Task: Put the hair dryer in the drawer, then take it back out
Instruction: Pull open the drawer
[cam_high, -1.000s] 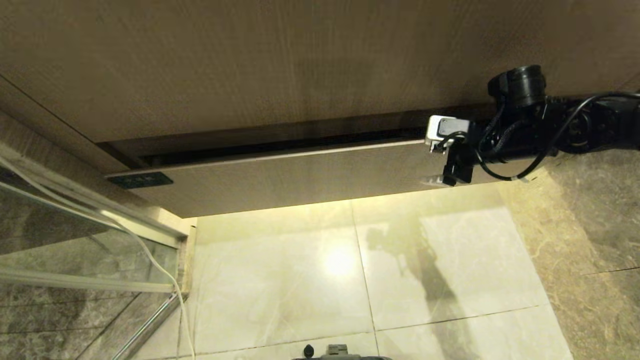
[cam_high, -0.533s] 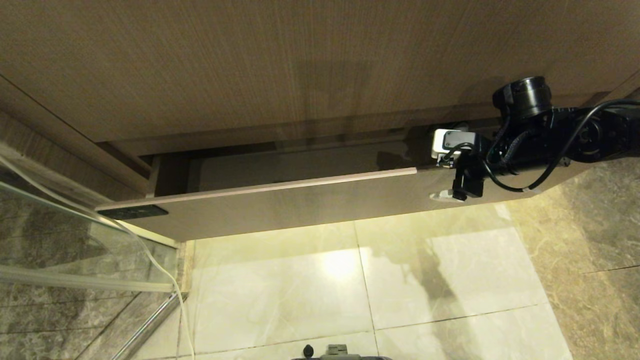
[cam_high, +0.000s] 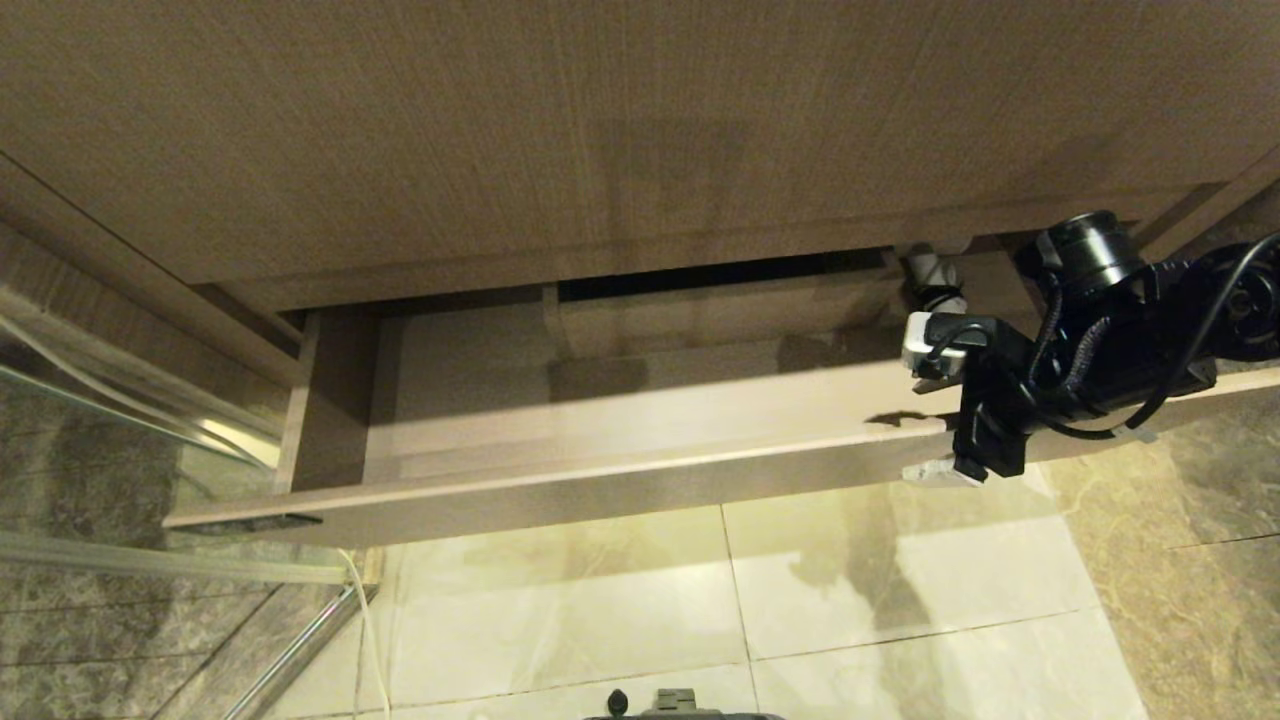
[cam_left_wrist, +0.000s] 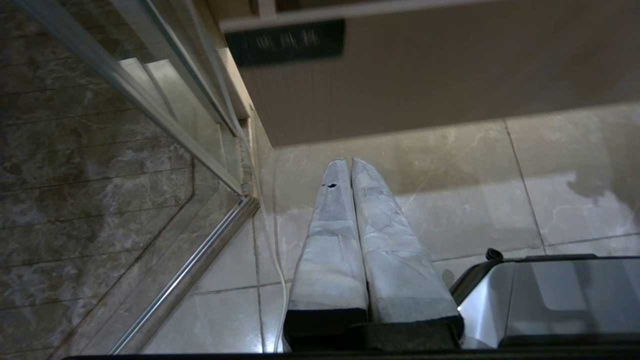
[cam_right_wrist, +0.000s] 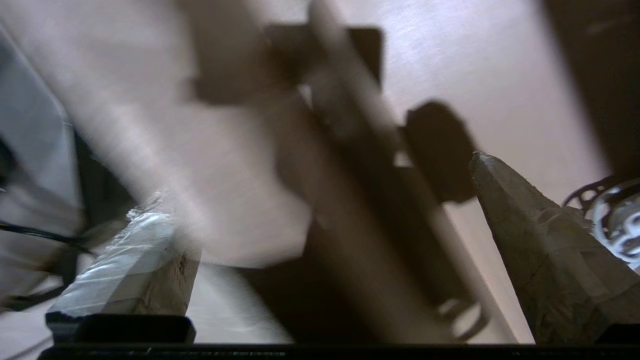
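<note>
The light-wood drawer stands pulled well out, its U-shaped inside showing around a rectangular cut-out. My right gripper is open and straddles the top edge of the drawer front near its right end, one finger outside the panel. In the right wrist view the right gripper has that blurred edge running between its wide-apart fingers. A whitish cylinder that looks like the hair dryer lies at the drawer's back right, partly hidden by the arm. My left gripper hangs shut over the floor, away from the drawer front.
A taller wood panel rises above the drawer. A glass shower door and a white cable stand at the left. Pale floor tiles lie below, with my base at the near edge.
The drawer has slid from almost shut to wide open, baring its inside. My right gripper has come toward me with the drawer front, its fingers still apart.
</note>
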